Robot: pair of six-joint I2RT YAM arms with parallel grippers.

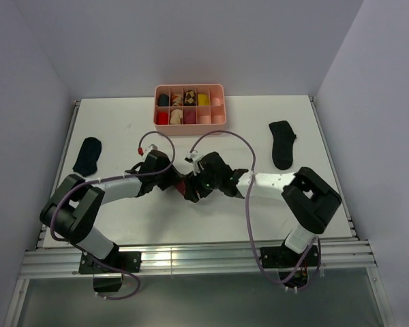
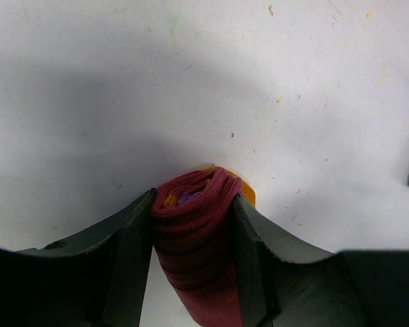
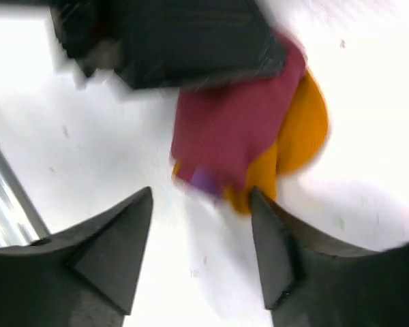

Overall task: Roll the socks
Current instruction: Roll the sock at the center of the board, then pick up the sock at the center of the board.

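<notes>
**Left gripper (image 2: 194, 201) clamped on the rolled striped sock (image 2: 191, 259); right gripper (image 3: 201, 225) spread and empty.**
In the top view the bundle sits mid-frame between your two wrists. In the right wrist frame it lies just above your parted fingers, with loose orange fabric at its right edge. Squeeze firmly on the left so the roll cannot spring loose, then likely bring the right in to tuck that orange end over. The black socks at the left (image 1: 87, 155) and upper right (image 1: 283, 143) lie flat, unrolled.

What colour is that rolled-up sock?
The rolled sock is maroon, with orange and purple bits; left wrist view.
</notes>
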